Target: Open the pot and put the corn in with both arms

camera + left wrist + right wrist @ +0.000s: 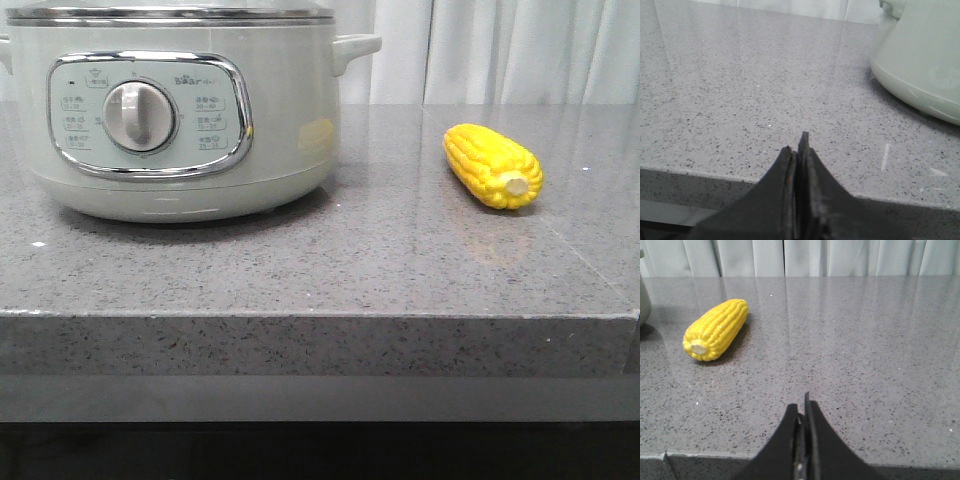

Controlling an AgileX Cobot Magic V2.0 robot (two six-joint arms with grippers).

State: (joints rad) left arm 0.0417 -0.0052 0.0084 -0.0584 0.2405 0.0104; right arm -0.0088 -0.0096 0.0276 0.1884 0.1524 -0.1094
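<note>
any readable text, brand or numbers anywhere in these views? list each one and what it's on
"bear" (stylised, roughly "bëar") plus small unreadable characters beside it: top right of the control panel on the pot.
Setting labels with numbers around the white dial: too small and blurred to read.
Small logo at the panel's top left: illegible.
Corn, countertop, both wrist views: no text.

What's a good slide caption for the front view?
Lidded pale grey-green electric pot and bright yellow corn cob apart on speckled grey counter.
</note>
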